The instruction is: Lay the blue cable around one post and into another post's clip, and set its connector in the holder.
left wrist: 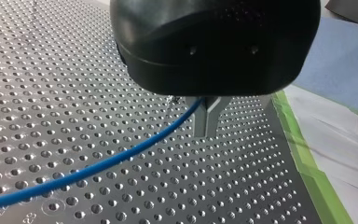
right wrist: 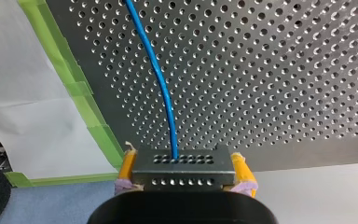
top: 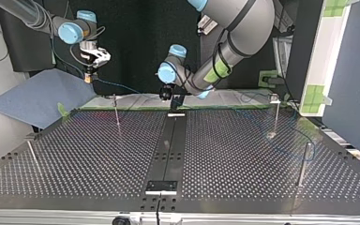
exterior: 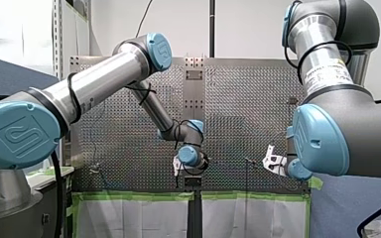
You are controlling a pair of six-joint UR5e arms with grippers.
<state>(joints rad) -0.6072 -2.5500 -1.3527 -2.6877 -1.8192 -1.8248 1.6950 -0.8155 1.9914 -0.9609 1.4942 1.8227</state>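
Note:
The blue cable [left wrist: 121,156] runs out from between the metal fingers [left wrist: 213,111] of my left gripper [left wrist: 206,131], which is shut on it just above the perforated table [left wrist: 51,84]. My right gripper [right wrist: 182,161] holds the cable's grey connector block [right wrist: 182,169] between its yellow pads [right wrist: 240,169], and the cable [right wrist: 161,79] leaves the block over the table. In the top view my right gripper [top: 92,74] hangs above the far left edge. My left gripper [top: 168,95] is at the far middle, and the thin cable [top: 122,86] spans between them.
Thin metal posts stand on the table: one far left [top: 116,114], one near left [top: 33,154], one far right [top: 275,112], one near right [top: 303,164]. A black strip [top: 171,145] runs down the middle, with a bracket [top: 161,186] at its near end. Green tape [left wrist: 307,163] lines the far edge.

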